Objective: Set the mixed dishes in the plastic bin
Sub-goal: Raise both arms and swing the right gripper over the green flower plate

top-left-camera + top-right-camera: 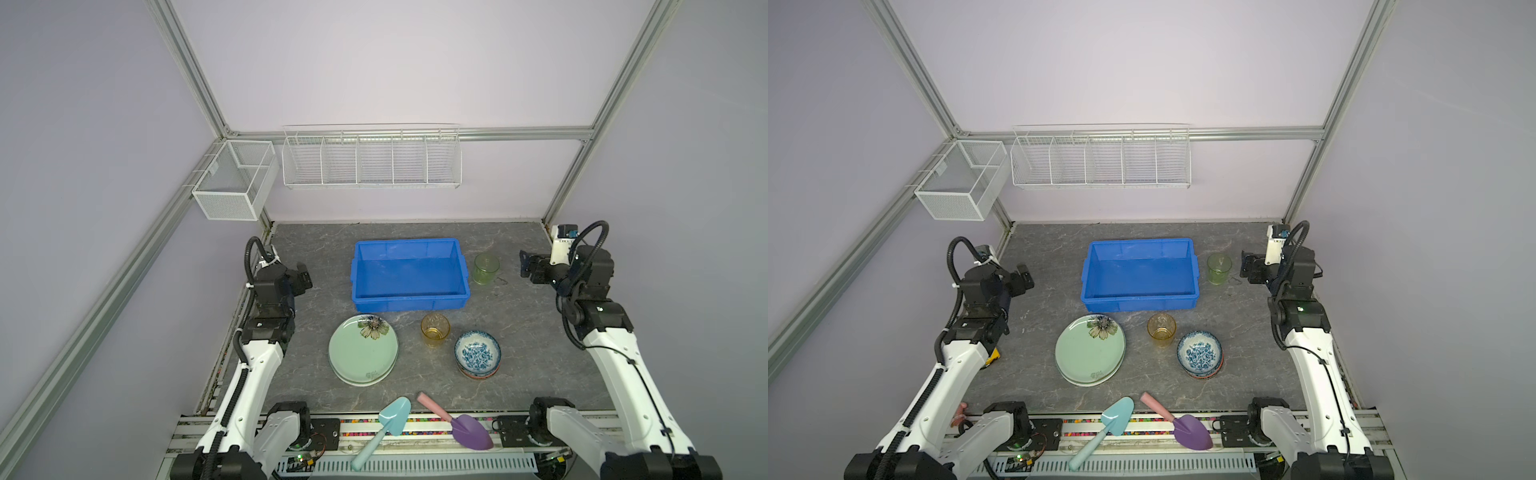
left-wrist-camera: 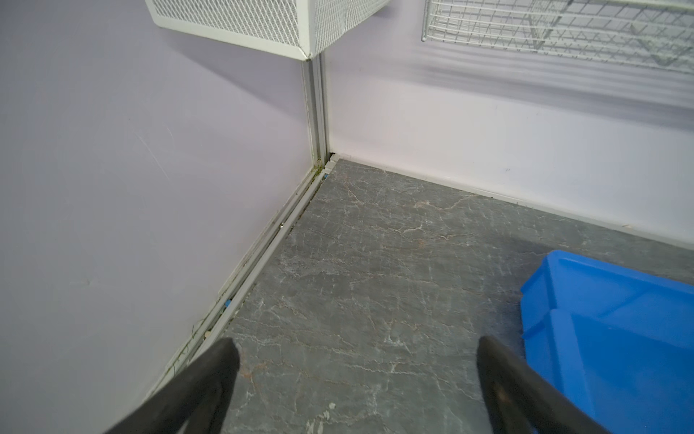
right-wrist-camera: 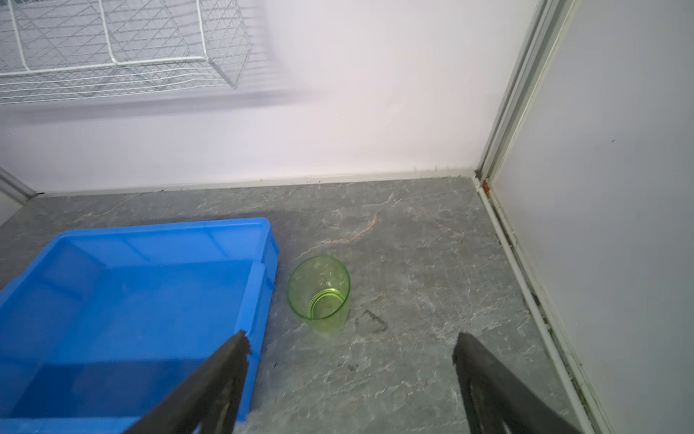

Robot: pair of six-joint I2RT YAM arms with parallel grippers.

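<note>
Top views: I see plates [image 1: 363, 349], amber cup [image 1: 434, 330] and bowls [image 1: 477, 354] in front of the bin [image 1: 409, 303], green cup [image 1: 486, 269] just right of it.
Left wrist: my left gripper [image 2: 356, 344] is wide open, holding nothing.
Right wrist: my right gripper [image 3: 352, 338] is wide open, empty, near the green cup.

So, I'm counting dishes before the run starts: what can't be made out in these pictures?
Lower plates, under the pale green floral plate: in both top views it covers them, only rims show; count and patterns unknown.
Lower bowls, under the blue-white bowl: same, only rims show.
Yellow object: in a top view, mostly behind the left arm.
</note>
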